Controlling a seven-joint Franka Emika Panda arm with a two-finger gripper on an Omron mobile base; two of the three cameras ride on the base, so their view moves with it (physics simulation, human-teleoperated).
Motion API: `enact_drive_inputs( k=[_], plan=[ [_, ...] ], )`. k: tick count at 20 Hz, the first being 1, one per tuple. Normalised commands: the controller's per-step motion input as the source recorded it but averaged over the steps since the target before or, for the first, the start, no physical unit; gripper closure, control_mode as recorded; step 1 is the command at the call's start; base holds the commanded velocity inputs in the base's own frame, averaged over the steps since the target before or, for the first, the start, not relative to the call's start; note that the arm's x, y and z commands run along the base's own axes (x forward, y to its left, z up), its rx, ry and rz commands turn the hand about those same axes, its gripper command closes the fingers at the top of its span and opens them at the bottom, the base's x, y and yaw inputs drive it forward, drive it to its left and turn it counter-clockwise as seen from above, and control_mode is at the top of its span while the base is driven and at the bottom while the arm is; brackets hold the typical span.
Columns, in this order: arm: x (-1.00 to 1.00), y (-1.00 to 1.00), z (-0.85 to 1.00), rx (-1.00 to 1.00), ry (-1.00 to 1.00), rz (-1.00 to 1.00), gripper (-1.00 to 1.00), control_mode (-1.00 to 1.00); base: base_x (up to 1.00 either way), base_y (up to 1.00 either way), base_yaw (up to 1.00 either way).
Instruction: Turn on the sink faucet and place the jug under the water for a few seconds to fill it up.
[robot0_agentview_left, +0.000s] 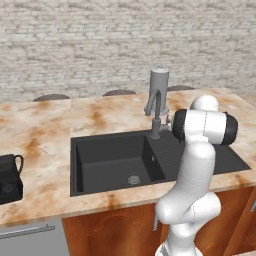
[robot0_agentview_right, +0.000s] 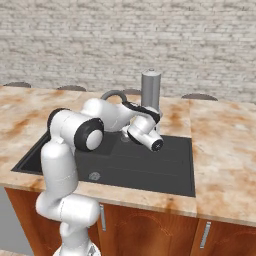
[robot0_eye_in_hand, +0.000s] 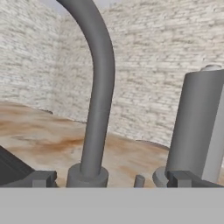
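The hand (robot0_eye_in_hand: 109, 179) is sitting low and close to the sink faucet (robot0_agentview_left: 155, 107) at the sink's (robot0_agentview_left: 107, 162) back rim, its dark fingertips (robot0_eye_in_hand: 41, 178) spread wide apart, gripping nothing. The jug (robot0_agentview_left: 10, 176) is standing well apart at the counter's (robot0_agentview_left: 45, 130) left edge, near the front.

Grey metal sink faucet (robot0_agentview_left: 156, 107) beside a plain grey cylinder (robot0_agentview_left: 159, 82); matte black sink (robot0_agentview_left: 112, 162) with a silvery drain (robot0_agentview_left: 133, 180); black jug (robot0_agentview_left: 10, 177); counter (robot0_agentview_left: 45, 130) marbled cream and rusty orange; pale grey-beige brick wall (robot0_agentview_left: 100, 40); reddish-brown wooden cabinets (robot0_agentview_right: 150, 230)
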Motion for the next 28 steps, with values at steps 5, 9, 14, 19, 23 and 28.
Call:
enact_drive_inputs(
  k=[5,9,14,19,23,28],
  plan=[
    [0.27,0.0,-0.13,0.0,0.0,0.01,-1.0,-1.0,0.0,0.0,0.0],
    [0.28,0.0,-0.17,0.0,0.0,0.01,-1.0,-1.0,0.0,0.0,0.0],
    [0.25,0.0,-0.18,0.0,0.0,0.02,-1.0,-1.0,0.0,0.0,0.0],
    [0.31,0.0,-0.17,0.0,0.0,0.01,-1.0,-1.0,0.0,0.0,0.0],
    [0.26,0.0,-0.19,0.0,0.0,0.01,-1.0,-1.0,0.0,0.0,0.0],
    [0.23,-0.02,-0.22,0.0,0.0,0.01,-1.0,-1.0,0.0,0.0,0.0]
  ],
)
